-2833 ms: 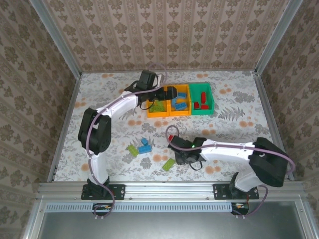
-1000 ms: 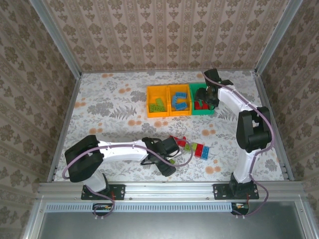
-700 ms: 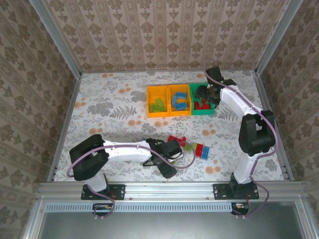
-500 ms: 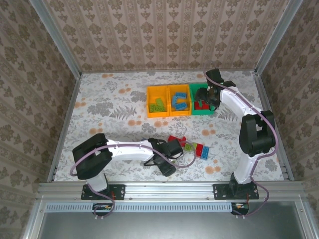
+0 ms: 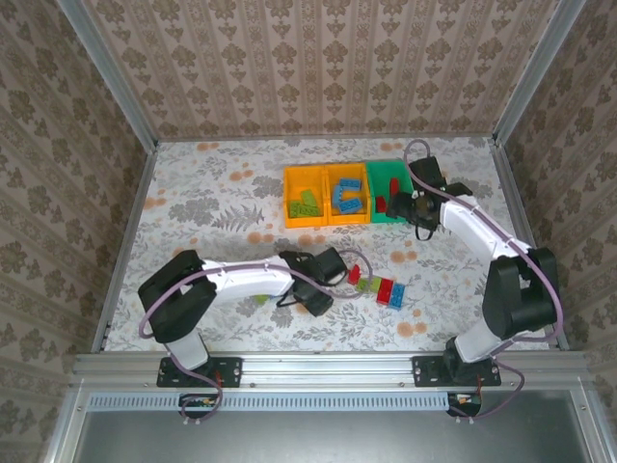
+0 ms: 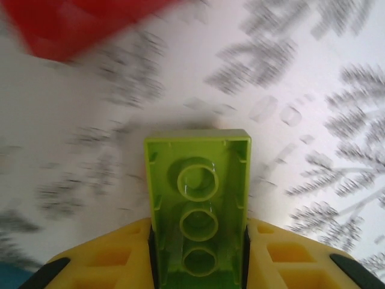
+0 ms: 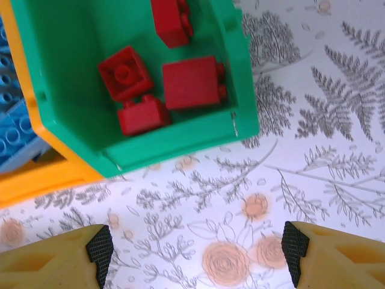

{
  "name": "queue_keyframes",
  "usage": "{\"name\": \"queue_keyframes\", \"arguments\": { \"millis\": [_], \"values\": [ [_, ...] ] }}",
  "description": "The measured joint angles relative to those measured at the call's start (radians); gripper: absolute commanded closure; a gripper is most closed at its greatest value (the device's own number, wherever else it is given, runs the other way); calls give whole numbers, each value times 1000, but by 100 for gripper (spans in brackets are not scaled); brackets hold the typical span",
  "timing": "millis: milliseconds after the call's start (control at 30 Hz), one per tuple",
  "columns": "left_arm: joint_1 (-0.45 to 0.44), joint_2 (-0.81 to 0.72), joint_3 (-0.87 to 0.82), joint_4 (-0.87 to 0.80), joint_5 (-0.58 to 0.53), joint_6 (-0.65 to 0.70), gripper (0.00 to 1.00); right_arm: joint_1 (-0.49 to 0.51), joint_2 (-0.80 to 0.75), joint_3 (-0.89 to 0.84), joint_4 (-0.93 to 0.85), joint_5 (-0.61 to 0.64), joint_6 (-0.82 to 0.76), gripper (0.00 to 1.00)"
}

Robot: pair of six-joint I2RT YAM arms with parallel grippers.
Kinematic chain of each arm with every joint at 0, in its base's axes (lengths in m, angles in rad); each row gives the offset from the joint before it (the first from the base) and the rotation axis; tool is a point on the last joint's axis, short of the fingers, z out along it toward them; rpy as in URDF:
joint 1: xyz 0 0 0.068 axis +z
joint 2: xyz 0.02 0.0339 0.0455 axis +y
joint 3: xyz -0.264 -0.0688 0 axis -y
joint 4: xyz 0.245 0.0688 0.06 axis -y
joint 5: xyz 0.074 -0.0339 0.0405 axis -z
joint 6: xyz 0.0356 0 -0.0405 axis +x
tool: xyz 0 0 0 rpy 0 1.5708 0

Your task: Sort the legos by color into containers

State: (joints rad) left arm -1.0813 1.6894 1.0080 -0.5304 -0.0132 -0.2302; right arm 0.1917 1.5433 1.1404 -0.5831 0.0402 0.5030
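My left gripper [image 6: 198,244] is clenched on a lime brick [image 6: 198,198], whose hollow underside faces the wrist camera, over the counter [image 6: 313,90]. The blurred red patch [image 6: 72,24] beyond it is probably another brick. From above, this gripper sits near the counter's front edge, beside loose bricks [image 5: 390,292] in red, lime and blue. My right gripper [image 7: 195,247] is spread wide and empty over the counter, just beside the green bin [image 7: 180,137], which holds red bricks [image 7: 191,82].
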Motion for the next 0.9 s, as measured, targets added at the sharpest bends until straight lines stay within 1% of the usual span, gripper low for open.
{"name": "queue_keyframes", "arguments": {
  "millis": [67, 167, 367, 433, 533, 633, 767, 900],
  "values": [
    [44, -18, 34, 5, -2, 6, 66, 24, -39, -48, 11, 1, -4, 22],
    [119, -39, 113, 23, 8, 18, 66, 85, -101, -121, 51, 0, -37, 23],
    [332, -37, 261, 69, 64, 22, 67, 209, -205, -235, 78, 0, -187, 24],
    [406, -3, 324, 71, 93, 22, 67, 239, -216, -244, 66, 0, -244, 24],
    [482, 84, 429, 69, 135, 21, 68, 281, -218, -245, 35, 1, -315, 24],
    [510, 163, 495, 66, 164, 21, 68, 320, -220, -245, 10, 1, -375, 24],
    [514, 243, 547, 58, 198, -1, 68, 381, -222, -245, -6, -4, -440, 24],
    [519, 294, 580, 51, 222, -38, 68, 467, -219, -245, -29, -4, -496, 25]
  ]
}}
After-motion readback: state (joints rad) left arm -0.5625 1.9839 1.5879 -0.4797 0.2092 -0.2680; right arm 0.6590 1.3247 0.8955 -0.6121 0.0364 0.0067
